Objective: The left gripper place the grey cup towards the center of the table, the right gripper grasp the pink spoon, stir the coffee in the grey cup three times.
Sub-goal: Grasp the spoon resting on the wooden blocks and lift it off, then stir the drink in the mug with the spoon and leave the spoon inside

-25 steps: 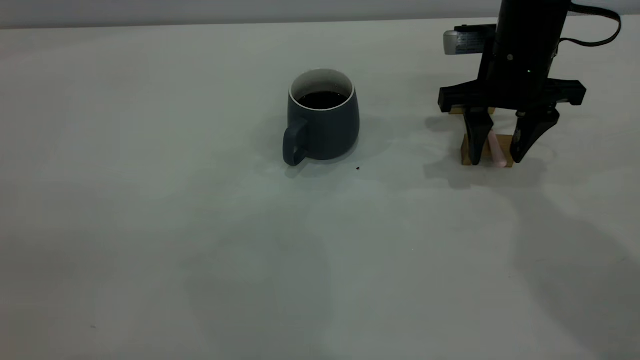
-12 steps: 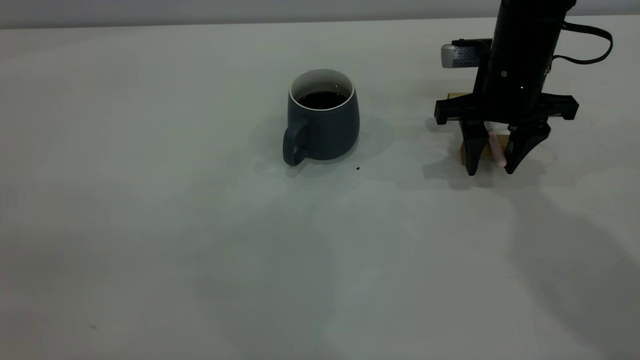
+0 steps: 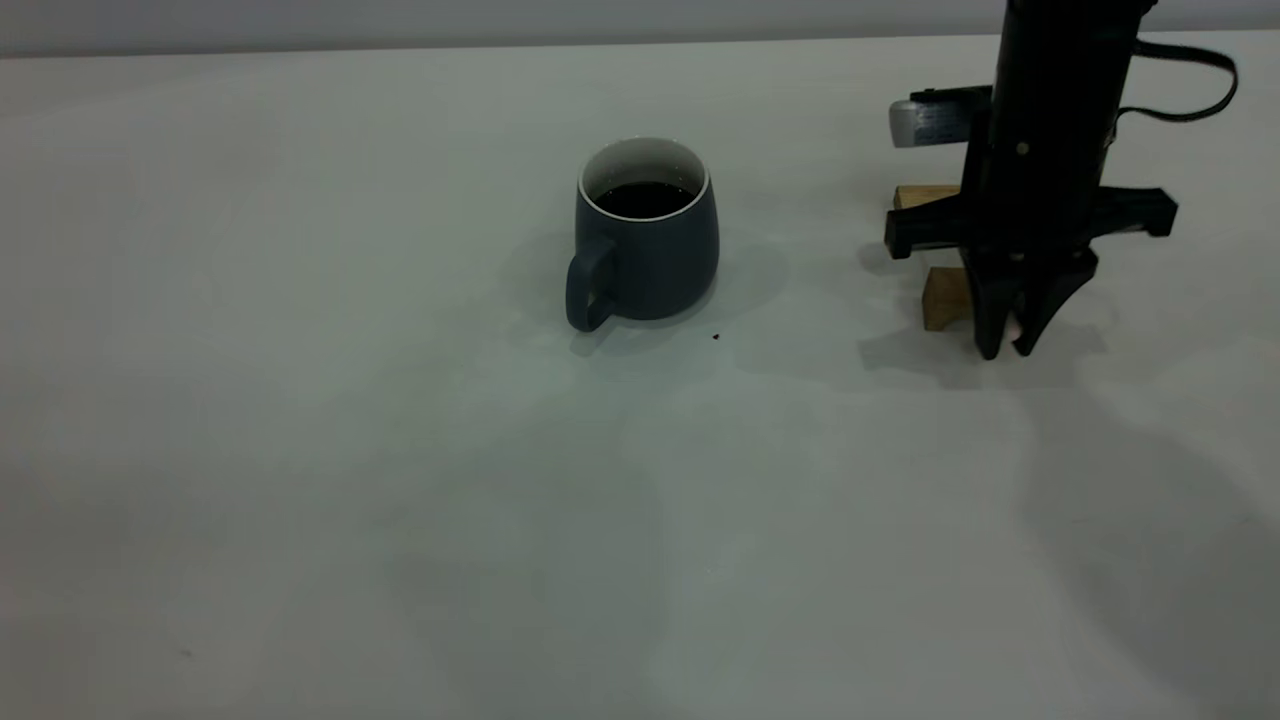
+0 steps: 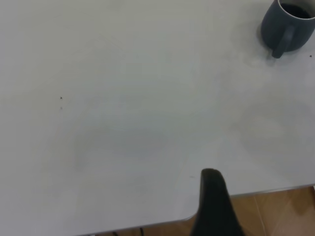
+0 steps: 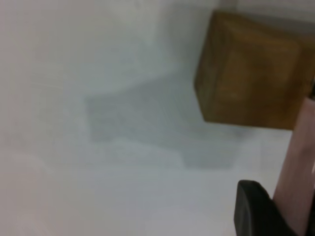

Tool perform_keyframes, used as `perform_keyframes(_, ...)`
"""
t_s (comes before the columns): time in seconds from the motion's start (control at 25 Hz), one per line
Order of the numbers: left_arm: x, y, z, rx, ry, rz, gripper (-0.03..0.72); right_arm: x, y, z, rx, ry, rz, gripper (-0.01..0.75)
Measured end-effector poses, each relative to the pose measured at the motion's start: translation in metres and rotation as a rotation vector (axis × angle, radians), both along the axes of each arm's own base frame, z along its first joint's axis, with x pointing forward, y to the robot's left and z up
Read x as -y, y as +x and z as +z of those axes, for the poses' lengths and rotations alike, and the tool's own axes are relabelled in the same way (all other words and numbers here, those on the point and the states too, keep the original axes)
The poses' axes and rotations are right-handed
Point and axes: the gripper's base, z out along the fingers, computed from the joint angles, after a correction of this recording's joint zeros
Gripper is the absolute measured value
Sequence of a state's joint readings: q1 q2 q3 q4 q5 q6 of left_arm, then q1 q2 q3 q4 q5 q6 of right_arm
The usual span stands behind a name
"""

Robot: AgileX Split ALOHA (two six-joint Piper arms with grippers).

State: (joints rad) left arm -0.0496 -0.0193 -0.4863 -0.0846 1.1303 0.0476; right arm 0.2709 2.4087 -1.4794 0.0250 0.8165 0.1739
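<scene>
- Right claw pinching nearly closed on pink spoon handle, at 3 o'clock from grey cup.
- Looking light, skinny, slippery; gripping mid-handle probably safest.
- Left claw: can't tell.

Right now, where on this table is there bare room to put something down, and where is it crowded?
The off-white table is bare left of the dark blue-grey mug and across the whole near half. It is crowded at the far right, where the right gripper closes on the pink spoon beside the wooden blocks.

No text, label or number can be read anywhere.
</scene>
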Motion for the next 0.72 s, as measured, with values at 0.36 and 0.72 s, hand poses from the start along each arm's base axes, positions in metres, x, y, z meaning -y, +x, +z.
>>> perform_keyframes(0.36,0.0,0.0,0.0,0.0,0.0,0.0,0.567,-0.018,0.007,0.081,0.123,0.218,-0.111,0.142)
perform_keyframes(0.72,0.0,0.0,0.0,0.0,0.0,0.0,0.567,-0.077,0.005,0.105,-0.079,0.999,-0.317,0.142)
